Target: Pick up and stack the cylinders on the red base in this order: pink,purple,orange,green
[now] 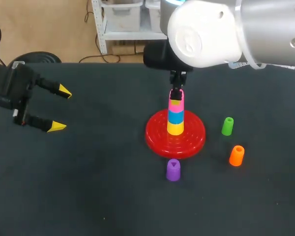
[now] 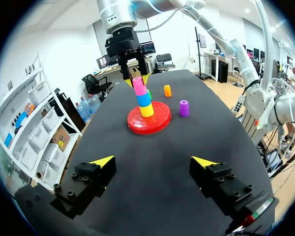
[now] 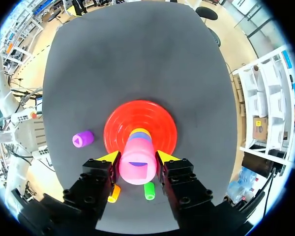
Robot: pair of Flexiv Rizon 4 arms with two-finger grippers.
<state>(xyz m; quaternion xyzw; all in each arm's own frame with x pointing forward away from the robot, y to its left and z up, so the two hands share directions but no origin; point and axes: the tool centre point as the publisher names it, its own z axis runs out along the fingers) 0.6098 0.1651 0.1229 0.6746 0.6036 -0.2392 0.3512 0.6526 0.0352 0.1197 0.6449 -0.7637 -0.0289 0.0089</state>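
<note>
Now | right claw (image 3: 136,156) clamped on pink cylinder (image 1: 176,103) over red base (image 1: 196,138), frame centre | left claw (image 1: 60,109) apart, left edge | tip: seat pink squarely, then open, lift straight up.

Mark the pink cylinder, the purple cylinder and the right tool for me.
pink cylinder (image 1: 175,103), head view, its side wall.
purple cylinder (image 1: 173,171), head view, its side wall.
right tool (image 3: 138,157), right wrist view, midway between its yellow tips.

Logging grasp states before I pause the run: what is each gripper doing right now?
Left gripper: open, holding nothing.
Right gripper: shut on the pink cylinder.
</note>
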